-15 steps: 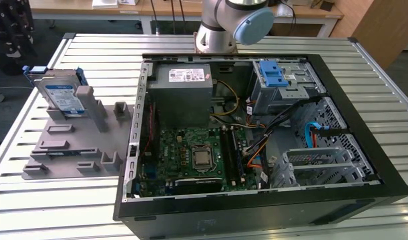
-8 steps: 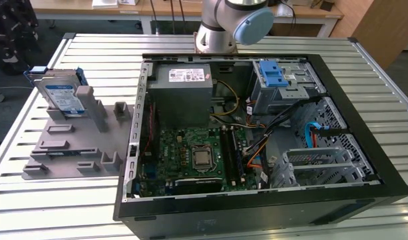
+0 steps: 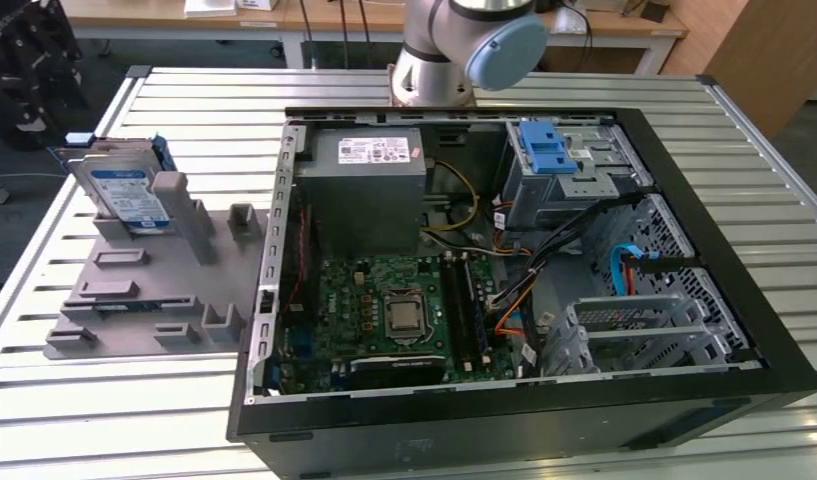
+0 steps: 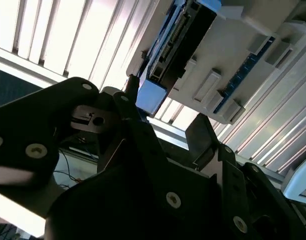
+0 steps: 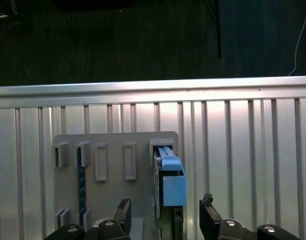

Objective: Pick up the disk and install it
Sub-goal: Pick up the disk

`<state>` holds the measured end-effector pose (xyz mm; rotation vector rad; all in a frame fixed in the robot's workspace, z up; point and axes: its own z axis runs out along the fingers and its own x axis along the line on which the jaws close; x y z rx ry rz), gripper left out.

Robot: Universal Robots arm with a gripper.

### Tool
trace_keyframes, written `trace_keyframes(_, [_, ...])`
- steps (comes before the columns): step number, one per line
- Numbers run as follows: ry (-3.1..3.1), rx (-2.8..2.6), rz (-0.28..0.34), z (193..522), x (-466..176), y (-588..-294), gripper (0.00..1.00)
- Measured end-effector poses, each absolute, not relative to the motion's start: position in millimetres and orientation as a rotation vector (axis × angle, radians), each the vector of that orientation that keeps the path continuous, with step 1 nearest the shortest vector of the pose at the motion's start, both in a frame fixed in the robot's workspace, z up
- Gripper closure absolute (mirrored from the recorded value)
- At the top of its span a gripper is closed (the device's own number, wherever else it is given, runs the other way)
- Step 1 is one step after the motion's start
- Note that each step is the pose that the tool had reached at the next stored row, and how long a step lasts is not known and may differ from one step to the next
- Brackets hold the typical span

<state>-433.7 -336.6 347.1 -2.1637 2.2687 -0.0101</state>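
The gripper (image 5: 165,209) hangs beside the grey holder plate (image 5: 113,140), its jaws spread wide and holding nothing. In the first wrist view one dark fingertip (image 5: 124,206) stands on each side of the disk (image 5: 172,182), with a clear gap to it on both sides and no contact visible. The disk stands on edge in a slot at one end of the holder, its blue carrier tab uppermost, in line with the middle of the open jaws. A thin circuit strip (image 5: 81,175) stands in another slot of the holder, well apart from the disk. In the exterior view the holder lies on the slatted metal desk (image 3: 115,400), and an open computer case (image 3: 515,425) sits just beside it on the exterior view's right. The arm (image 3: 462,45) rises behind that case.
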Motion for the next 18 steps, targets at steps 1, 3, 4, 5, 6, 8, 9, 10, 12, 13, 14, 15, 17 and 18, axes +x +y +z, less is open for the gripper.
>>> trace_keyframes(1, [2.269,-2.164,-0.011,346,-435,-335,0.35])
trace_keyframes(3, [2.269,-2.164,-0.013,343,-439,-334,0.35])
trace_keyframes(4, [2.268,-2.163,-0.015,341,-439,-334,0.35])
trace_keyframes(5, [2.267,-2.163,-0.016,339,-439,-334,0.35])
trace_keyframes(6, [2.265,-2.163,-0.018,337,-440,-334,0.35])
trace_keyframes(8, [2.262,-2.162,-0.023,334,-440,-334,0.35])
trace_keyframes(9, [2.260,-2.162,-0.025,333,-440,-334,0.35])
trace_keyframes(10, [2.260,-2.161,-0.026,331,-440,-333,0.35])
trace_keyframes(12, [2.259,-2.161,-0.027,327,-440,-333,0.35])
trace_keyframes(13, [2.259,-2.161,-0.027,326,-440,-333,0.35])
trace_keyframes(14, [2.259,-2.161,-0.027,324,-441,-333,0.35])
trace_keyframes(15, [2.259,-2.161,-0.027,322,-441,-333,0.35])
trace_keyframes(17, [2.260,-2.162,-0.028,319,-442,-333,0.35])
trace_keyframes(18, [2.260,-2.162,-0.029,318,-442,-333,0.37])
